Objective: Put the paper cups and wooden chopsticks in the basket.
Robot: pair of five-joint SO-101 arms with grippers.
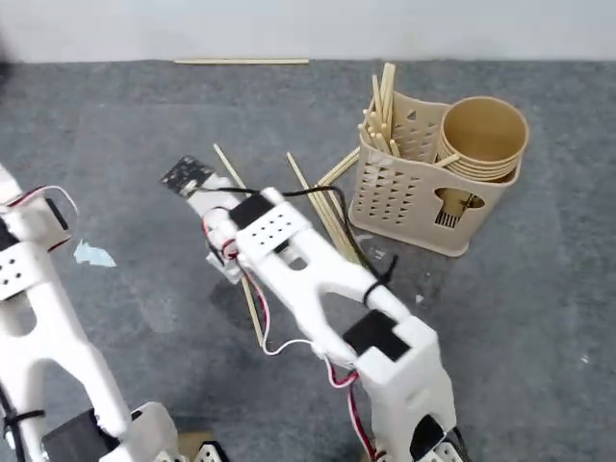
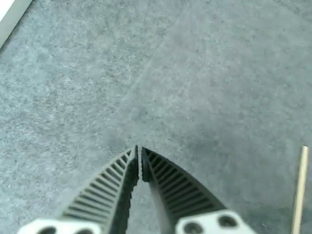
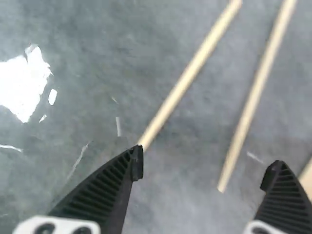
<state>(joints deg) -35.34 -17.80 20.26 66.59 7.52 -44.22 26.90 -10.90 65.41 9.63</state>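
The right tool [image 3: 204, 168], jaws spread and empty, hangs over the worktop [image 3: 87, 63]; one loose chopstick [image 3: 252, 100] ends between its jaws, long axis running away from the tool. The left tool [image 2: 140, 158], closed on nothing, sits farther off.

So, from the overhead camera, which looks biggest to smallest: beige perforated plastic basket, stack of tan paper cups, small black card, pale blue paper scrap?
1. Beige perforated plastic basket
2. Stack of tan paper cups
3. Small black card
4. Pale blue paper scrap
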